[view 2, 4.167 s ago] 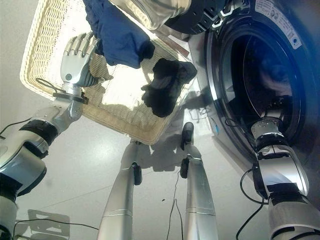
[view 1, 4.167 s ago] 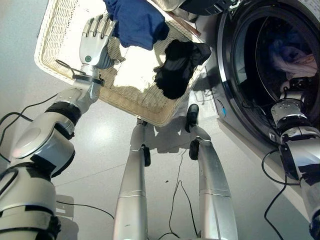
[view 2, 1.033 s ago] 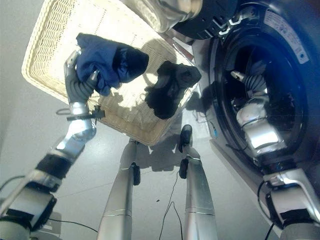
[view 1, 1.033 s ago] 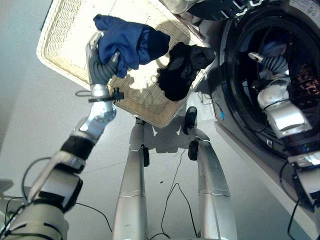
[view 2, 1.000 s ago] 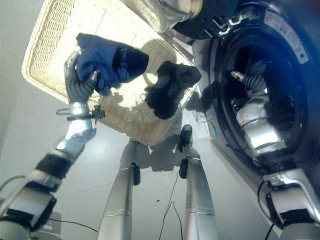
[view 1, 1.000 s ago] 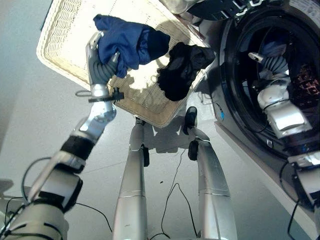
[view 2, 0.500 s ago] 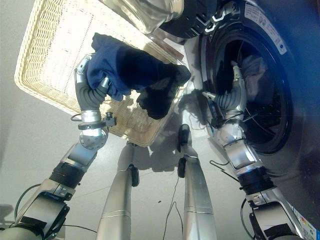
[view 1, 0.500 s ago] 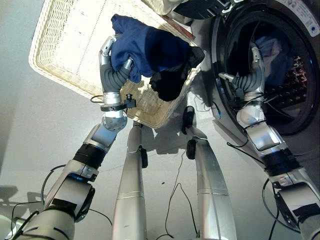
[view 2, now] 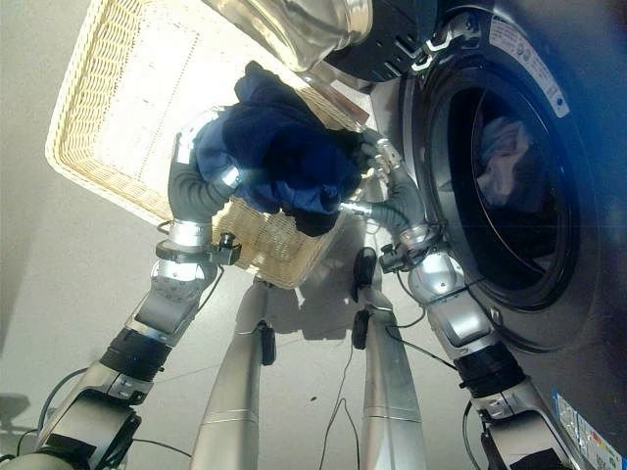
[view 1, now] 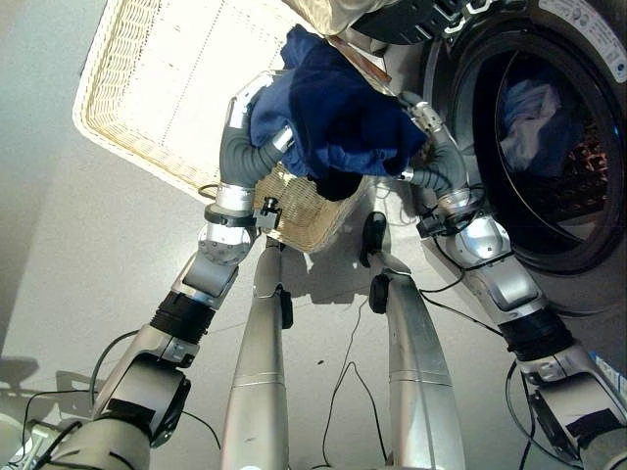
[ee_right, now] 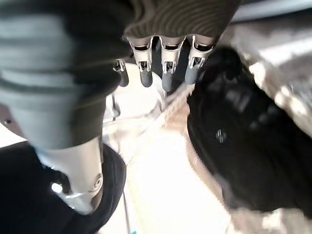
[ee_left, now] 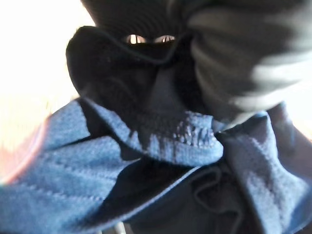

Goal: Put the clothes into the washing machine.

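Crumpled blue cloth (ee_left: 146,190) bunches right against the left hand (ee_left: 229,58), its stitched hem folded over a darker fold

You are looking at a home laundry corner: a front-loading washing machine (view 1: 549,147) stands open with clothes in its drum, and a wicker laundry basket (view 1: 147,108) sits beside it on a pale floor (view 1: 78,274).

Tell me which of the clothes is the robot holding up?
The blue garment. The left hand has it bunched up above the basket, while the pale clothes already lie inside the washing machine.
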Robot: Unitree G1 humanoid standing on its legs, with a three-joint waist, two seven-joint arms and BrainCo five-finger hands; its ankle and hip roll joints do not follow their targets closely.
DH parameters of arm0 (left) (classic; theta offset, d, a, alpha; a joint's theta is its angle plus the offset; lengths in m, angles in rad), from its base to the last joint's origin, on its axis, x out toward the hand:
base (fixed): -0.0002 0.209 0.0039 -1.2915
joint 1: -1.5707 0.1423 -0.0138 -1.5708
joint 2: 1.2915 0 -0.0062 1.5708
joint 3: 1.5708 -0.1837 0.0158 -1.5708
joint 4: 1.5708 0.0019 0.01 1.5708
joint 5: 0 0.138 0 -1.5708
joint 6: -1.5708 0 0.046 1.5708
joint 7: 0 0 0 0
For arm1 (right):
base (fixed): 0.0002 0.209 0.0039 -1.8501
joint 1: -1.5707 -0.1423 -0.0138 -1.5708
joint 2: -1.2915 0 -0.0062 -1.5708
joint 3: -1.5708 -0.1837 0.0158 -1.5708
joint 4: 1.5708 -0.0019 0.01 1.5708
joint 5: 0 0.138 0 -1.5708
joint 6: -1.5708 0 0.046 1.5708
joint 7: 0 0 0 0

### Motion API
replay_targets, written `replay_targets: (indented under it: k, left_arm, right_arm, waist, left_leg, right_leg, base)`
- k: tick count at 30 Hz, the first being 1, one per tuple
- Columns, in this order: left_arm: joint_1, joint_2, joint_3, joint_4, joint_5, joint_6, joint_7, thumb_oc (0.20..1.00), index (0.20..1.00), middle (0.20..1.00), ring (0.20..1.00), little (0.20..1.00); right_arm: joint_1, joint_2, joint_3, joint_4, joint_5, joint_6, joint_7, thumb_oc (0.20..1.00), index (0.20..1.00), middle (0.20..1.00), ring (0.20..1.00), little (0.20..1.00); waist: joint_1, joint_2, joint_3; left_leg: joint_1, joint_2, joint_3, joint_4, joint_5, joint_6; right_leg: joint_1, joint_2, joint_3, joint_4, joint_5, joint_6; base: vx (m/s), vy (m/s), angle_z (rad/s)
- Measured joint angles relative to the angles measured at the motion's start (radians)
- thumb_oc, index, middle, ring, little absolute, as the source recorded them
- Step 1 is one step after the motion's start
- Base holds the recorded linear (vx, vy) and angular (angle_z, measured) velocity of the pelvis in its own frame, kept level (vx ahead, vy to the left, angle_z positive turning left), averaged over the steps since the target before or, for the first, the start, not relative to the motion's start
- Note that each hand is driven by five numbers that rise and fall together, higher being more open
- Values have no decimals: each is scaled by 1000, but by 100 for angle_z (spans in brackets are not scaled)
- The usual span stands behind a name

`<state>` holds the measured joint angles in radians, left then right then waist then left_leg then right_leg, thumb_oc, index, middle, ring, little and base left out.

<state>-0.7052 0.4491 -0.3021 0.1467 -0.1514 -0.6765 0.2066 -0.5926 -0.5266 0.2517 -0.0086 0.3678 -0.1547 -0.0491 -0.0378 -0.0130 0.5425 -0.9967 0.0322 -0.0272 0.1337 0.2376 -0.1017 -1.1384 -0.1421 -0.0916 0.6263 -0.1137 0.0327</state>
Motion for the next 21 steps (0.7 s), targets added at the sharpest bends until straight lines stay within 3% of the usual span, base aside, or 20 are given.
replay_targets:
  k: [2,8,13,21]
  left_arm:
    - [-5,1,-3,-16,-41,0,-63,200,200,200,200,200]
    - [-11,-1,-35,-23,-58,16,-91,200,200,200,200,200]
    - [-18,6,-42,-34,4,31,-36,200,200,200,200,200]
    - [-41,65,-52,-40,241,51,152,200,200,200,200,200]
  right_arm:
    - [1,0,6,-38,51,-1,41,1000,1000,1000,1000,1000]
    - [-33,11,47,-69,101,-20,88,1000,1000,1000,1000,1000]
    - [-44,6,59,-70,139,-19,107,1000,1000,1000,1000,1000]
    - [-52,2,74,-70,325,-17,182,1000,1000,1000,1000,1000]
  waist:
    - [1,0,0]
    - [8,1,0]
    - [18,1,0]
    - [30,1,0]
  left_leg:
    - [0,0,0,0,3,-1]
    - [0,-1,1,1,4,0]
    - [0,0,1,1,4,0]
    - [0,-2,-3,1,3,-2]
  right_leg:
    - [0,0,0,0,0,-1]
    - [0,-1,-1,0,-1,-7]
    - [0,-1,-1,1,-1,-7]
    - [0,-3,-3,7,-4,-4]
  base:
    - [0,0,0]
    - [0,0,0]
    - [0,0,0]
    - [0,0,0]
